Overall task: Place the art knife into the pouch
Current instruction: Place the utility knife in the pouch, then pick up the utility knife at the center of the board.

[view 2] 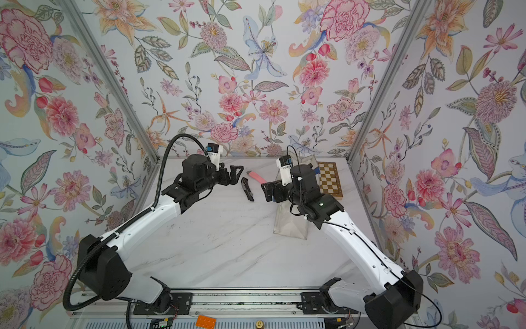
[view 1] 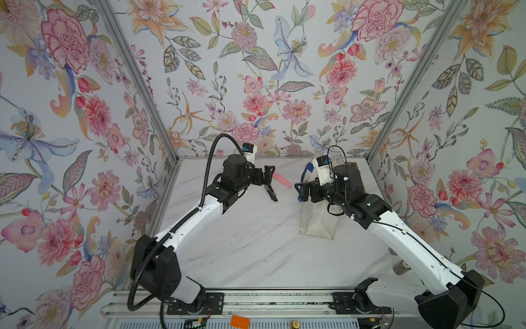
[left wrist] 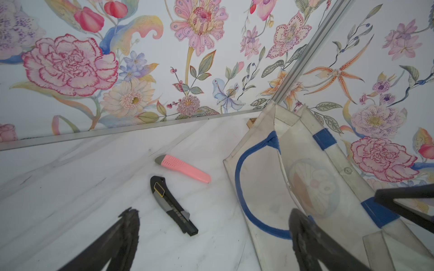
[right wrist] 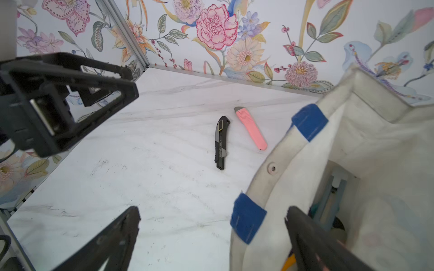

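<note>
Between the two grippers, on the white marble-look table [view 2: 227, 242], lay two slim retractable knives, side by side but apart. One was a black knife [left wrist: 171, 206] with a grey slider and a yellow-rimmed clip near its head. The other was a pink knife [left wrist: 185, 167] with a ribbed grip and a grey nose. Which one was the art knife could not be told. Both lay outside the pouch [left wrist: 258, 178], the pink one nearer to it.

The left gripper [left wrist: 213, 212] hung over the table by the black knife, jaws spread wide and holding nothing. The right gripper [right wrist: 212, 211] was just as wide and empty. Its jaws straddled the pouch's rim, one finger over the table and the other over the open mouth. Contact with the cloth could not be made out.

The pouch, white canvas with blue strap handles and a faint cartoon showing through one side, stood upright. Behind it, near the back wall, lay a chequered board [view 2: 330, 179]. Flowered walls [view 1: 256, 71] closed in the table on three sides.
</note>
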